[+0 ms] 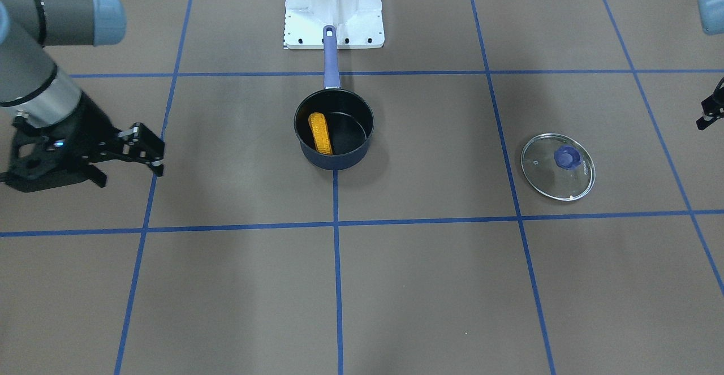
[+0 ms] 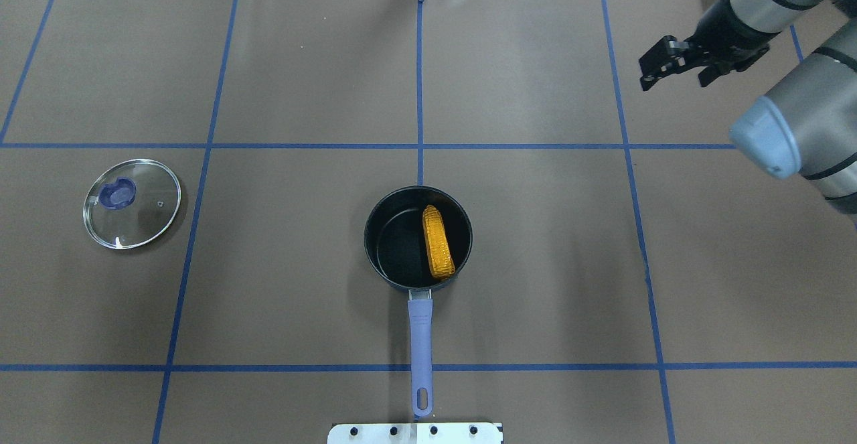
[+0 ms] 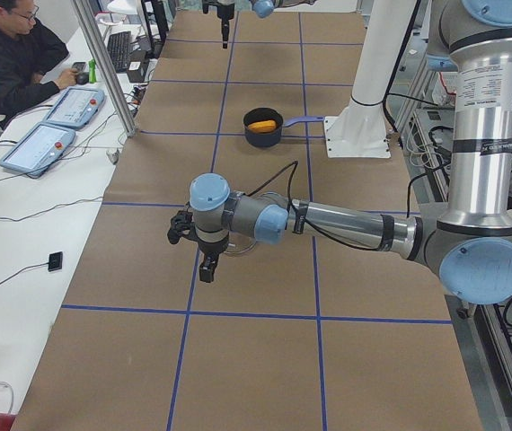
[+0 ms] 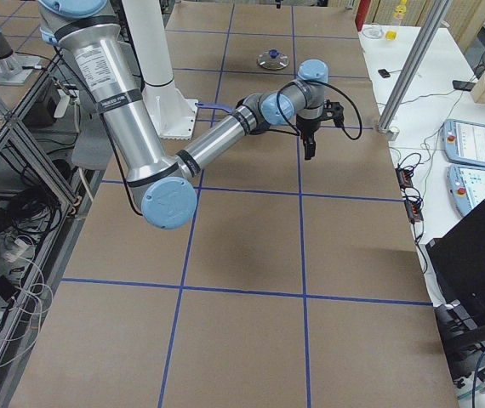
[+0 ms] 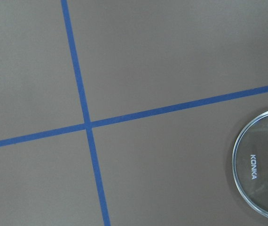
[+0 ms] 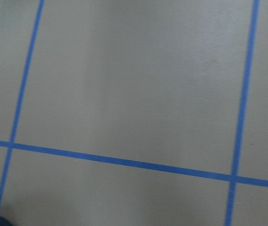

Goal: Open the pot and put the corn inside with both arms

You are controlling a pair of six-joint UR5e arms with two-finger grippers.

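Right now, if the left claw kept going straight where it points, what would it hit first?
Probably the bare table by a blue tape crossing; the glass lid lies off to one side. Depth is unclear.

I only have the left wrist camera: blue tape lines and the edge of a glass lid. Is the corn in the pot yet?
Observer: Yes. The corn lies inside the open pot, along the wall on the robot's right.
Operator: Where is the lid relative to the pot?
Observer: The lid lies flat on the table, well off to the pot's left from the robot's side, not touching it.
Operator: What about the right arm?
Observer: The right end effector hangs above the table beyond the pot on the robot's right, fingers apart and holding nothing.
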